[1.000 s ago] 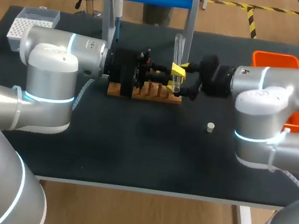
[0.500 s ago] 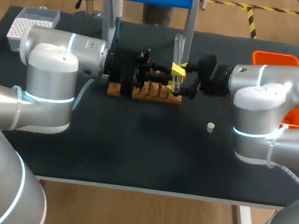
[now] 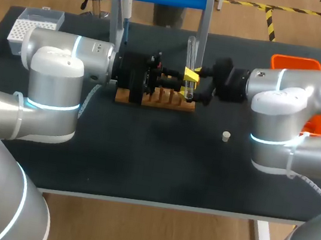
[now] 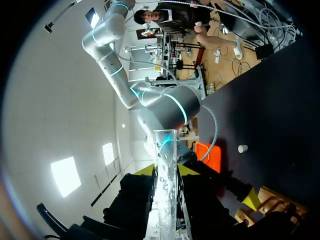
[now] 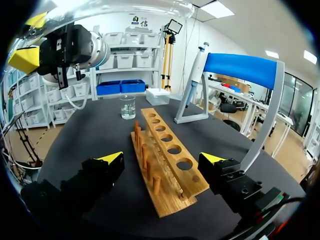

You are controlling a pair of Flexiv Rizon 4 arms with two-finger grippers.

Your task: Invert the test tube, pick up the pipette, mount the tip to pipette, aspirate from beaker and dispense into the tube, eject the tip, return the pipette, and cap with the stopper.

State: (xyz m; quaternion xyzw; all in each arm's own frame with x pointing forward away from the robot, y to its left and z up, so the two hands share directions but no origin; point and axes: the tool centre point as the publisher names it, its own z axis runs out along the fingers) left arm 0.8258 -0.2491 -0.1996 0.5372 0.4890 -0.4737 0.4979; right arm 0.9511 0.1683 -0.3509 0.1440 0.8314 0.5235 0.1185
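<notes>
White round stopper (image 3: pixel 226 136) up front on black table (image 3: pixel 141 165). Behind it, slotted wooden rack (image 3: pixel 157 99). At its right end, clear glass test tube (image 3: pixel 189 55) horizontal, clenched in left gripper (image 4: pixel 166 170); right gripper (image 5: pixel 161 159) just beside, released, fingers wide apart.

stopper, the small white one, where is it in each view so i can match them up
Head view: the stopper stands on the table, in front and to the right of the wooden rack.
Left wrist view: the stopper is on the table beyond the rack, near the orange bin.
Right wrist view: not in it.
Shared landmark: the wooden rack, seen in all three.
</notes>
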